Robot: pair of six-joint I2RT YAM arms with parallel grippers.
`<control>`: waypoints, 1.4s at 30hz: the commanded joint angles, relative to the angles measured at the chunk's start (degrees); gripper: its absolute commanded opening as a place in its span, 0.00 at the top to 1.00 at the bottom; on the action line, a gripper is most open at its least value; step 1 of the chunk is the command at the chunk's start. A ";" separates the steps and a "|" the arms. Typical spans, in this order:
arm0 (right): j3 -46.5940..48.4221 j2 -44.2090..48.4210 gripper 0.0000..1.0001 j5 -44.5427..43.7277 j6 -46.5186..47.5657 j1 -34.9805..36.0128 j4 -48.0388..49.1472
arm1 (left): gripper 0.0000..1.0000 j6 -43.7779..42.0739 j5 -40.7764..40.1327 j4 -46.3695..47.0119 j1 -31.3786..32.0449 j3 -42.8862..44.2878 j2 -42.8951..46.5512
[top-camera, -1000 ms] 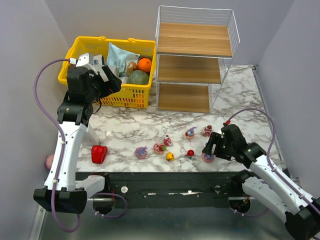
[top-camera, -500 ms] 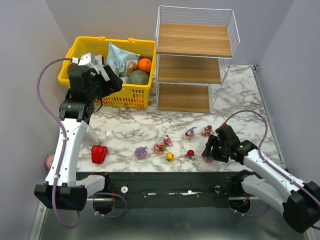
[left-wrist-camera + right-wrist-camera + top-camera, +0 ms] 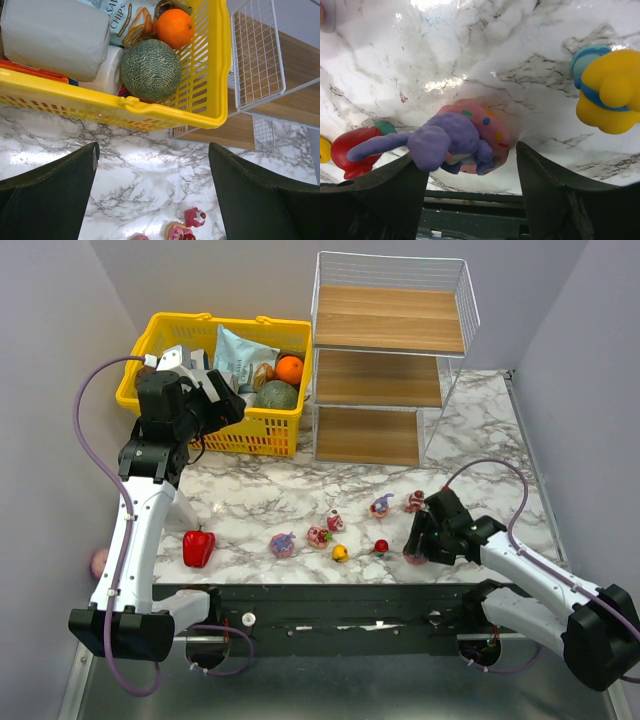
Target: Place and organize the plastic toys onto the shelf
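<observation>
The right gripper [image 3: 417,543] has lowered around the purple-pink bunny toy [image 3: 462,142] at the near right; its jaws straddle it, narrowed, though I cannot tell whether they grip; the left gripper [image 3: 152,147] hangs wide; 0 toys show on the far shelf [image 3: 388,332]; the 1st pick looks imminent.

Top camera overlooks all; left wrist high, right wrist close above bunny toy [image 3: 465,140].
</observation>
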State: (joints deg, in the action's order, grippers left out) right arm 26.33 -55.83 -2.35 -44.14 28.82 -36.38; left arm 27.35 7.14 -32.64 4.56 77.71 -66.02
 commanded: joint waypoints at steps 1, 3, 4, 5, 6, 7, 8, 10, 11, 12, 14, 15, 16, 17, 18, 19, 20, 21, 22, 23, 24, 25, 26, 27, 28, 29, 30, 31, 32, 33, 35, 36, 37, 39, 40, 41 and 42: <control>1.80 -1.12 0.24 -3.36 -0.25 0.36 2.98 | 0.01 -0.55 0.95 0.83 -0.34 0.33 0.19; 1.97 -2.08 0.25 -3.45 -0.07 0.36 4.47 | 0.01 -0.64 0.95 0.83 -0.34 0.25 0.36; 1.97 -2.43 0.27 -3.19 0.11 0.54 4.82 | 0.01 -0.72 0.95 0.91 -0.34 0.16 0.36; 2.06 -2.87 0.30 -3.27 0.11 0.36 5.09 | 0.01 -0.72 0.86 0.83 -0.34 0.16 0.45; 2.15 -3.23 0.33 -3.10 0.11 0.54 5.61 | 0.01 -0.81 0.86 0.83 -0.34 0.16 0.54; 2.15 -3.66 0.35 -2.93 0.19 0.54 5.79 | 0.01 -0.81 0.86 0.74 -0.34 0.07 0.63; 2.15 -3.76 0.43 -2.92 0.11 0.62 5.79 | 0.01 -0.81 0.77 0.74 -0.34 0.07 0.63; 2.15 -3.32 0.51 -3.01 0.19 0.71 5.79 | 0.01 -0.90 0.77 0.83 -0.34 -0.02 0.89; 2.24 -3.06 0.60 -3.19 0.28 0.71 5.71 | 0.01 -0.90 0.69 0.74 -0.34 0.07 0.98; 2.50 -2.71 0.65 -3.36 0.37 0.71 5.36 | 0.01 -0.90 0.69 0.65 -0.34 -0.02 0.89; 3.20 -1.92 0.71 -4.15 0.72 0.71 4.66 | 0.01 -0.90 0.69 0.65 -0.34 -0.02 1.07; 3.64 -1.65 0.72 -4.24 0.98 0.71 3.96 | 0.01 -0.72 0.77 0.65 -0.34 -0.02 1.15; 4.86 -1.47 0.72 -4.68 1.33 0.71 3.51 | 0.01 -0.46 1.03 0.74 -0.34 -0.02 1.16; 5.48 -1.12 0.73 -4.86 1.60 0.71 2.99 | 0.01 -0.55 1.21 0.74 -0.34 -0.02 1.16; 6.45 -0.86 0.73 -5.12 1.86 0.71 1.94 | 0.01 -0.29 1.47 0.83 -0.34 -0.10 1.16; 8.54 -0.77 0.73 -5.64 2.13 0.71 1.14 | 0.01 -0.11 1.83 0.83 -0.34 -0.10 1.16; 9.96 -0.51 0.73 -6.00 2.56 0.71 0.35 | 0.01 -0.02 2.00 0.91 -0.34 -0.19 1.16; 11.19 0.02 0.73 -6.26 2.83 0.71 -0.87 | 0.01 0.07 2.09 0.91 -0.34 -0.19 1.16; 12.42 0.28 0.73 -6.79 3.18 0.71 -1.41 | 0.01 0.33 2.18 0.91 -0.34 -0.19 1.16; 15.39 0.46 0.73 -6.88 3.97 0.71 -1.93 | 0.01 0.42 2.18 0.83 -0.34 -0.28 1.16; 16.73 0.46 0.73 -7.31 4.32 0.71 -2.46 | 0.01 0.51 2.27 0.83 -0.34 -0.28 1.07; 18.48 0.38 0.73 -8.01 4.76 0.71 -2.73 | 0.01 0.51 2.27 0.74 -0.34 -0.28 1.15; 21.72 0.03 0.73 -8.63 5.72 0.71 -2.82 | 0.01 0.59 2.27 0.74 -0.34 -0.28 1.24; 23.75 -0.33 0.73 -9.16 6.17 0.71 -3.34 | 0.01 0.68 2.27 0.65 -0.34 -0.19 1.24; 25.42 -1.37 0.73 -10.21 6.61 0.71 -3.52 | 0.01 0.77 2.44 0.74 -0.34 -0.19 1.24; 27.09 -2.17 0.72 -10.74 7.57 0.71 -3.35 | 0.01 0.86 2.62 0.91 -0.34 -0.19 1.24; 30.77 -2.96 0.72 -11.27 8.10 0.71 -3.17 | 0.01 1.03 3.05 0.91 -0.34 -0.19 1.24; 32.37 -3.75 0.72 -12.32 8.63 0.71 -2.82 | 0.01 1.12 3.32 1.00 -0.34 -0.11 1.24; 34.12 -5.84 0.72 -13.02 9.94 0.71 -2.47 | 0.01 1.47 3.50 1.00 -0.34 -0.10 1.24; 37.01 -6.91 0.72 -13.64 10.39 0.71 -1.77 | 0.01 1.56 4.02 1.09 -0.34 -0.10 1.07; 40.02 -10.24 0.72 -15.93 11.79 0.71 -0.98 | 0.01 1.74 4.55 1.09 -0.34 -0.10 0.98; 41.25 -11.48 0.71 -16.37 12.23 0.71 0.25 | 0.01 2.00 4.55 1.09 -0.34 -0.10 1.07; 43.87 -12.53 0.71 -17.50 12.84 0.71 0.95 | 0.01 2.18 4.99 1.18 -0.34 -0.02 1.07; 46.17 -15.42 0.71 -18.74 14.34 0.71 3.23 | 0.01 2.26 5.08 1.09 -0.34 0.16 1.07; 48.27 -16.23 0.71 -20.05 14.78 0.71 3.86 | 0.01 2.35 5.34 1.09 -0.34 0.07 1.07; 49.51 -17.19 0.70 -20.85 15.74 0.71 4.56 | 0.01 2.44 5.52 1.18 -0.34 0.16 1.07; 50.48 -18.86 0.70 -21.72 16.01 0.71 5.43 | 0.01 2.53 5.61 1.18 -0.34 0.25 1.15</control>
State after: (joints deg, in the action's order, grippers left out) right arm 71.42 -71.16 -17.69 -31.88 29.19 -36.21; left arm 29.02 10.35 -32.56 4.56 77.69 -66.00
